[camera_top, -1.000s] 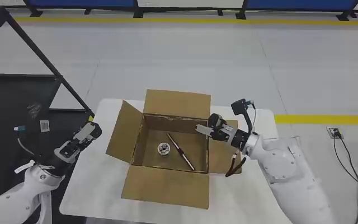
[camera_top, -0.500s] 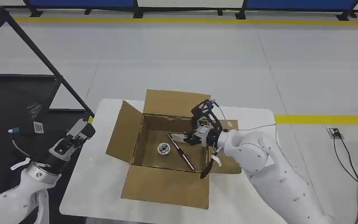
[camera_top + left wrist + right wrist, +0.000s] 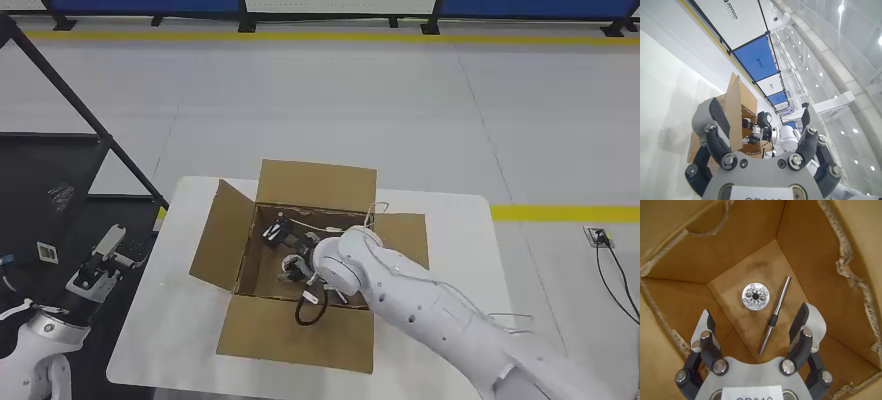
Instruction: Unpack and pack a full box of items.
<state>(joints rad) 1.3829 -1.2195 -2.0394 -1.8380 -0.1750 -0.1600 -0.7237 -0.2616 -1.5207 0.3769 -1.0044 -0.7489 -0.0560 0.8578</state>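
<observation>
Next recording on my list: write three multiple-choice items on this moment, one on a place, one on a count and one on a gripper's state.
1. Where is the right gripper?
A) over bare table
B) within the walls of the open cardboard box
C) beside the other gripper

2. How many items lie on the box floor?
A) two
B) four
C) none

3. The left gripper is:
A) shut on something
B) open, holding nothing
C) shut, empty

Answers:
1 B, since the right wrist view shows cardboard walls all around it.
2 A, since only a metal disc and a metal rod lie there.
3 B, since its fingers stand wide apart and grip nothing.
</observation>
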